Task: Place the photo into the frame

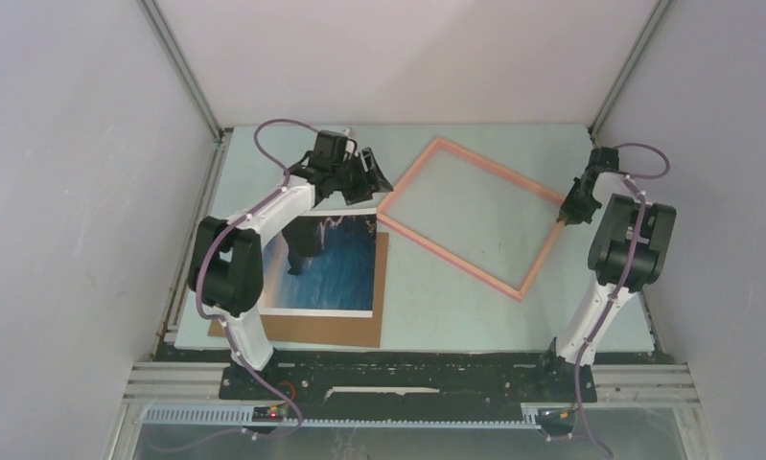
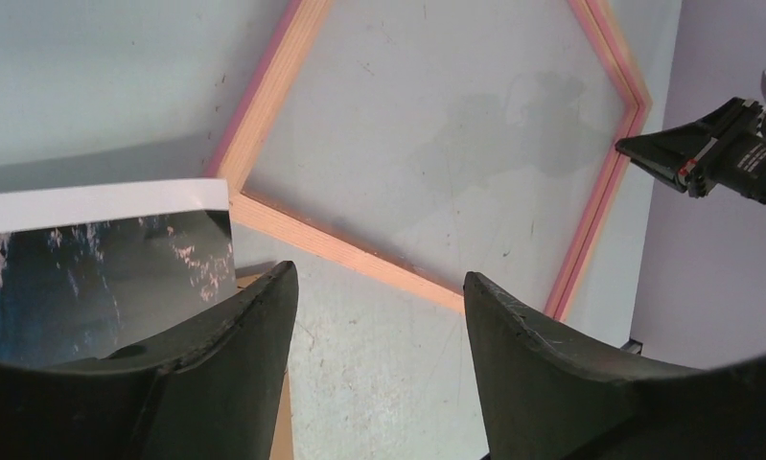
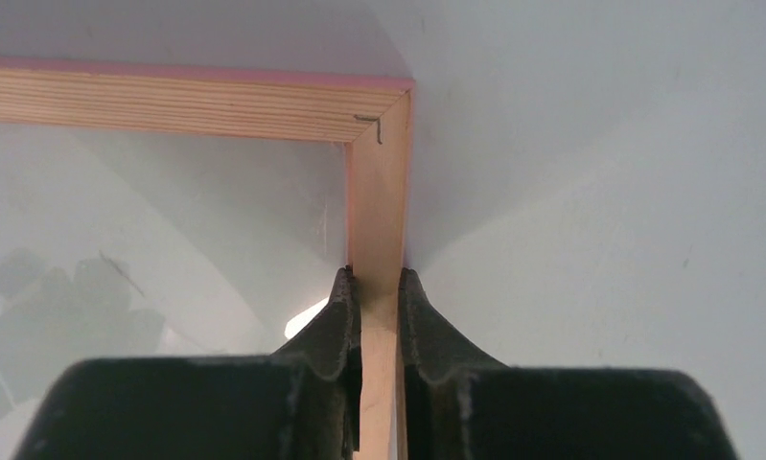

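The salmon-pink frame [image 1: 450, 255] lies tilted on the table right of centre, its see-through middle showing the pale surface. My right gripper [image 1: 563, 216] is at the frame's right corner. In the right wrist view its jaws [image 3: 375, 278] press both sides of the wooden rail [image 3: 379, 192] just below the mitred corner. The photo [image 1: 331, 268] of blue sea lies face up at the left on a brown cardboard sheet [image 1: 312, 331]. My left gripper [image 1: 371, 177] stands open above bare table, between the photo's top right corner [image 2: 206, 206] and the frame's near rail [image 2: 340, 251], holding nothing.
White walls with metal corner posts close in the table at the back and on both sides. The left arm's upper link [image 1: 230, 264] covers the photo's left part. The right gripper [image 2: 638, 149] shows at the far right of the left wrist view.
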Robot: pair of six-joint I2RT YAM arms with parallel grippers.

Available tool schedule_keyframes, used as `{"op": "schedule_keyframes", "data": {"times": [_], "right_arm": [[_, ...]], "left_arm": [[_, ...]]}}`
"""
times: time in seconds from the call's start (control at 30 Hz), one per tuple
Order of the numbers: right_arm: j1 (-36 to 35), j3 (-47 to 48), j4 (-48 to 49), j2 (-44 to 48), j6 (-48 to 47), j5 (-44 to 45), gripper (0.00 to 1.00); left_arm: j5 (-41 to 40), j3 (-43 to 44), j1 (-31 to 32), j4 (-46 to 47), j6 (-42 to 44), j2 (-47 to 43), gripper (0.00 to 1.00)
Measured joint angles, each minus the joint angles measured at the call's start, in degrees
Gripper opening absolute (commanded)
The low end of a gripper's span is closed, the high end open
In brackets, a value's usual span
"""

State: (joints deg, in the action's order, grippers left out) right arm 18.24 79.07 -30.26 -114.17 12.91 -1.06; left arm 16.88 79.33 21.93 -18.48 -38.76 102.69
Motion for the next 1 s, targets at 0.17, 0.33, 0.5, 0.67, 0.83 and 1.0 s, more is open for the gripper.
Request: {"op": "schedule_keyframes", "data": {"times": [0.17,0.33,0.5,0.67,0.83,1.0], "right_arm": [[-1.2,9.7,-3.2,-5.6,-3.7,3.0,0.19],[-0.9,14.9,-3.8,-8.5,-9.2,3.4,0.30],[-1.3,9.7,1.9,-6.8,-13.1,5.2,0.87],[-1.5,8.0,2.8,-5.4,-13.9,5.9,1.00],[-0.2,5.8,2.7,0.8,-7.3,1.6,1.00],[0.8,0.7,4.6,10.2,0.4,-6.8,1.00]], "left_arm": [[0.0,4.8,0.0,0.0,-0.1,4.8,0.69],[0.1,9.9,0.0,-0.3,-0.3,9.8,0.70],[-0.3,13.8,0.3,-0.2,-0.3,13.5,0.74],[-2.3,17.6,1.4,-0.4,-0.3,17.8,0.78],[-3.2,22.1,2.5,-0.4,-0.5,23.5,0.78],[-2.8,24.5,2.8,-1.0,-1.6,27.6,0.75]]}}
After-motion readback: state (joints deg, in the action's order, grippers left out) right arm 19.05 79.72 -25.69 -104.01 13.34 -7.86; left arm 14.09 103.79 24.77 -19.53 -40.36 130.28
